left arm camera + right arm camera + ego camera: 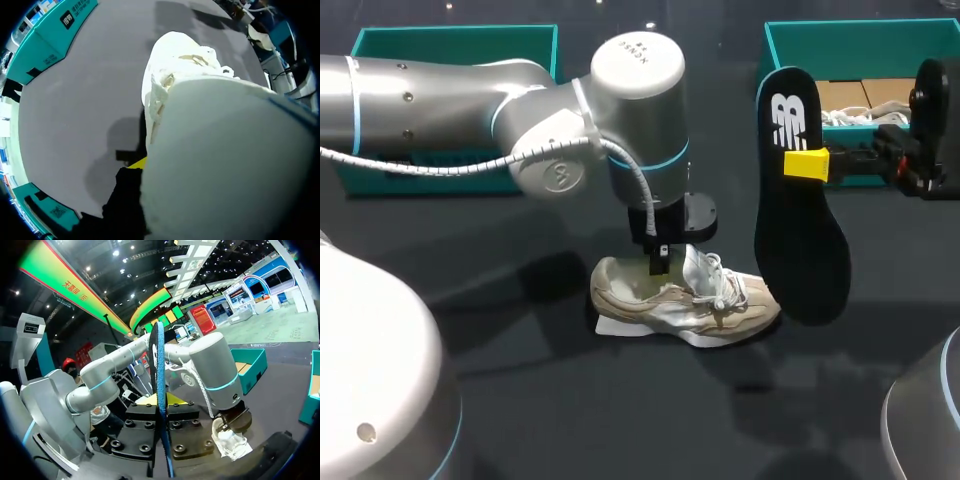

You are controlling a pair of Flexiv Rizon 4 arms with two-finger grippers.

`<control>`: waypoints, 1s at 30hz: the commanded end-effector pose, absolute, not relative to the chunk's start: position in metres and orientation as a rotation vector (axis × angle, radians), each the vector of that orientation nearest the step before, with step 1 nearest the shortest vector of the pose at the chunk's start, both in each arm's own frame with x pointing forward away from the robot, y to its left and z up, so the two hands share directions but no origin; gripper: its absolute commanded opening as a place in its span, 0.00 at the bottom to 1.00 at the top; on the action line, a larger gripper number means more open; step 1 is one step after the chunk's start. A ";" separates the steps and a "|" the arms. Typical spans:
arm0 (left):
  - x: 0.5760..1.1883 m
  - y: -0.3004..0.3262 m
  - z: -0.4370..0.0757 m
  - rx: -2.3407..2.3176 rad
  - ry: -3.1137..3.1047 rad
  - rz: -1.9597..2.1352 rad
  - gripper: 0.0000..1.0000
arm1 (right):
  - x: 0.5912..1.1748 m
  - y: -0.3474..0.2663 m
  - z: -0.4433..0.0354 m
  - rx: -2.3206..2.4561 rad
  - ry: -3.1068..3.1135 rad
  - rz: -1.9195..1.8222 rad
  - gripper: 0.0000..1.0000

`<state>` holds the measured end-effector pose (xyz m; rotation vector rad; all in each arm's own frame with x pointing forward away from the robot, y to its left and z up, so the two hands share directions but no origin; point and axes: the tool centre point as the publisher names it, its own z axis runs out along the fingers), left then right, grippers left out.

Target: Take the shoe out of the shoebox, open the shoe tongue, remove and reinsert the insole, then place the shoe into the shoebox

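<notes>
The cream mesh sneaker (pixel 685 300) sits on the dark surface (pixel 550 420), my left claw (pixel 660 262) at its heel opening, nearly closed. My right claw (pixel 807 164) grips the black insole (pixel 800 250) upright by the heel; teal shoebox (pixel 860 45) beyond.

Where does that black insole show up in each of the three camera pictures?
Head view: the insole stands upright, right of the middle, clamped by the right pincer.
Left wrist view: not in it.
Right wrist view: the insole shows edge-on, between that pincer's two fingers.
Shared landmark: the beige sneaker on the table, which also shows in the left wrist view and the right wrist view.
</notes>
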<state>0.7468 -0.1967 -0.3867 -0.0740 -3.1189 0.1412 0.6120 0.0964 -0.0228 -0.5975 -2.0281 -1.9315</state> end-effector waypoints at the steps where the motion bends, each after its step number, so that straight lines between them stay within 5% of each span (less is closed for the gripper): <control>1: 0.748 -0.193 -0.380 -0.129 -3.104 0.146 0.00 | 0.607 0.096 -0.024 -0.608 -2.029 -1.936 0.00; 15: 0.745 -0.188 -0.327 -0.977 -3.002 0.249 0.00 | 0.607 0.096 -0.024 -0.608 -2.029 -1.936 0.00; 26: 0.745 -0.188 -0.327 -0.977 -3.002 0.249 0.00 | 0.607 0.096 -0.024 -0.608 -2.029 -1.936 0.00; 30: 0.751 -0.185 -0.314 -1.412 -2.804 0.342 0.00 | 0.607 0.096 -0.024 -0.608 -2.029 -1.936 0.00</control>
